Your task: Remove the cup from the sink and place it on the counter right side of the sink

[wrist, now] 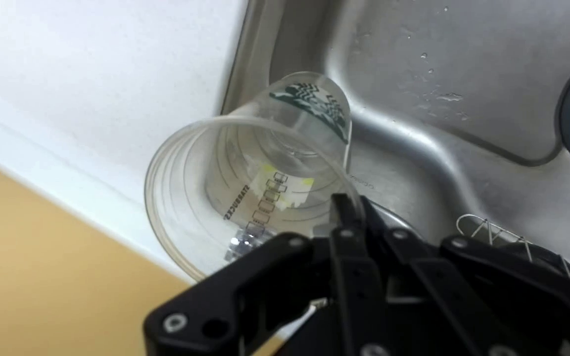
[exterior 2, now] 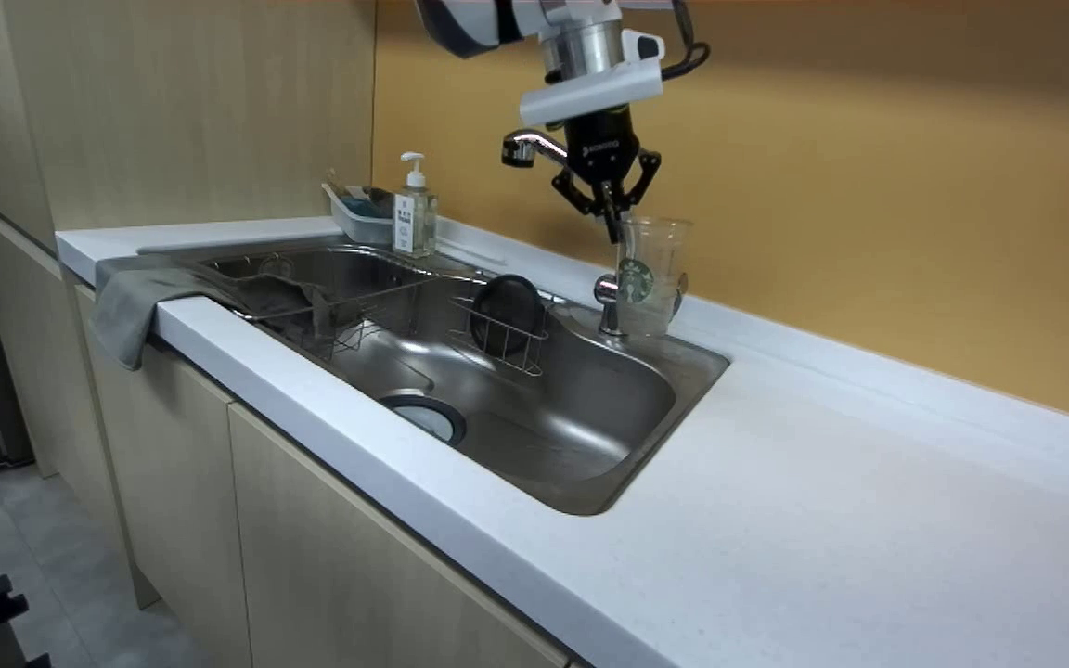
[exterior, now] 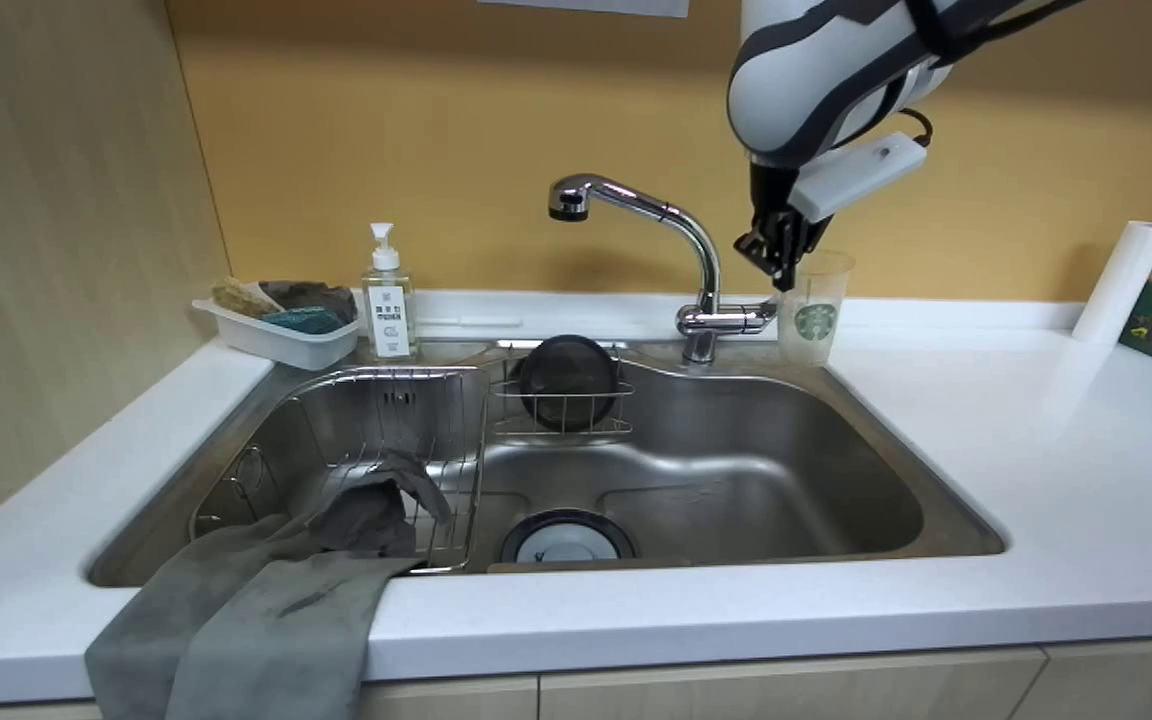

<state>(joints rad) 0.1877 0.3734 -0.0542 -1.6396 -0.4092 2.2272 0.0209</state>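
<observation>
Starbucks tumbler (exterior: 816,320), at the back rim of the sink (exterior: 939,500) beside the faucet (exterior: 709,270): your closed gripper (exterior 2: 613,232) pinches its wall. Swing slowly, then lower it upright onto the right-hand counter (exterior: 1086,480).

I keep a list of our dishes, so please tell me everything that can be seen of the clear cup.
The cup is a clear, tapered tumbler, apparently plastic, with a rounded rim, a round green logo, printed boxes and STARBUCKS lettering. It is held roughly upright, mouth up, near the faucet; the claw pinches its rim. Whether its base touches the sink, I cannot tell.
</observation>
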